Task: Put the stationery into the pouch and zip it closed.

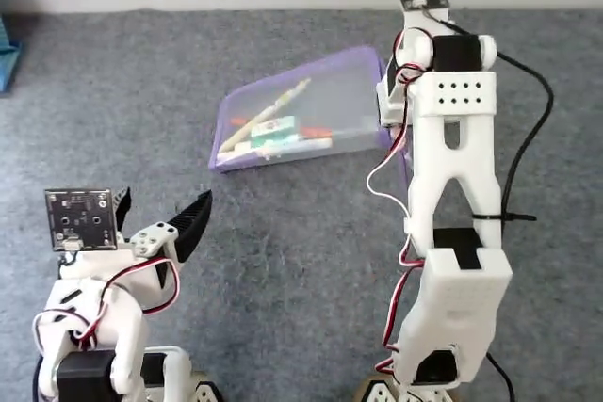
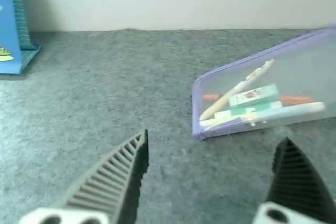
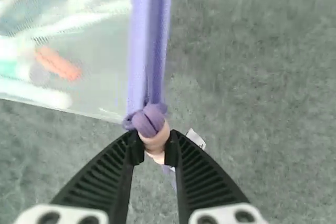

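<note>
Right gripper [image 3: 153, 149] first: my wrist camera shows its two black ribbed fingers drawn narrow and pinching the zip pull [image 3: 155, 143], a pale tab tied by a purple knot to the corner of the pouch [image 3: 79, 51]. From overhead that grip is tucked under my right arm [image 1: 452, 138], which stretches out to the pouch's right end, so the pinch itself can be judged from the wrist picture alone. I cannot tell from either view how far the zip runs closed along the purple edge.

My left gripper [image 1: 162, 202] sits well apart from the pouch, near the front left of the grey mat [image 1: 301, 270], its fingers spread wide and holding nothing. Its own camera looks out between those fingers toward the pouch's near side.

As for the pouch, it is a clear bag with purple trim, slanted, its left end on the mat toward the far middle and its right end held up by my right gripper. That left wrist picture gives the cleanest look at what lies inside: a cream pen [image 2: 236, 90] set at an angle, a green-labelled block [image 2: 254, 95], an orange pen [image 2: 295, 99] and a white pen [image 2: 275, 113], all bunched against the lower edge. A blue box [image 2: 10, 24] stands at the far left edge of the mat.
</note>
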{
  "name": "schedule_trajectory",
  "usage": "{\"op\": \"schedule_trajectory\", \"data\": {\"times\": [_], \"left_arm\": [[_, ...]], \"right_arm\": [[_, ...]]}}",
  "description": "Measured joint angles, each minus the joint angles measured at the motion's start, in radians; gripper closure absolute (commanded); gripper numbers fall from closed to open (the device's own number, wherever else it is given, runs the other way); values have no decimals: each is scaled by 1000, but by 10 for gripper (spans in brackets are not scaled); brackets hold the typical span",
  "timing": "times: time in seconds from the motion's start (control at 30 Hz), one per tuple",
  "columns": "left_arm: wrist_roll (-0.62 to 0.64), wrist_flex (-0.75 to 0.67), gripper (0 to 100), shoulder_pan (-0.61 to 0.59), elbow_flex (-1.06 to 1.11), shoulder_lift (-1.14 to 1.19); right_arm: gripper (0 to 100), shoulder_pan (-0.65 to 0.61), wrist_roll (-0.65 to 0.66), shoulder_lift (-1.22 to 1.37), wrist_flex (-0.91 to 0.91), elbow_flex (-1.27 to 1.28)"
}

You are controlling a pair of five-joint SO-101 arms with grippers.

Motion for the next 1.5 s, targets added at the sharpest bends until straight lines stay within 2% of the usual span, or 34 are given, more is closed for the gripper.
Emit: {"op": "schedule_trajectory", "data": {"times": [0.1, 0.3, 0.4, 0.53, 0.67, 0.8, 0.83, 0.93, 1.07, 1.23, 1.37, 1.5], "left_arm": [[0, 0, 640, -29, 0, 0], [0, 12, 640, -35, 0, 0], [0, 66, 640, -34, 0, 0], [0, 129, 640, -34, 0, 0], [0, 132, 649, -34, 28, 0], [0, 132, 784, -34, 91, 0], [0, 132, 835, -29, 98, 5], [0, 132, 995, 26, 109, 0], [0, 130, 989, 147, 126, 0], [0, 101, 988, 236, 204, 5], [0, 69, 987, 255, 245, 2], [3, -12, 986, 255, 374, 2]], "right_arm": [[957, -3, 0, -95, 0, 61], [717, -75, -6, -367, 0, 393], [668, -84, -66, -526, 0, 585], [704, -80, -130, -690, 0, 792], [804, -89, -144, -839, 0, 936], [984, -89, -146, -979, 0, 1063], [996, -89, -146, -1008, 0, 1088], [962, -89, -147, -1091, 0, 1154], [987, -89, -173, -1195, -8, 1237], [991, -89, -226, -1329, -110, 1389], [991, -89, -230, -1441, -253, 1554], [991, -84, -230, -1547, -434, 1758]]}}
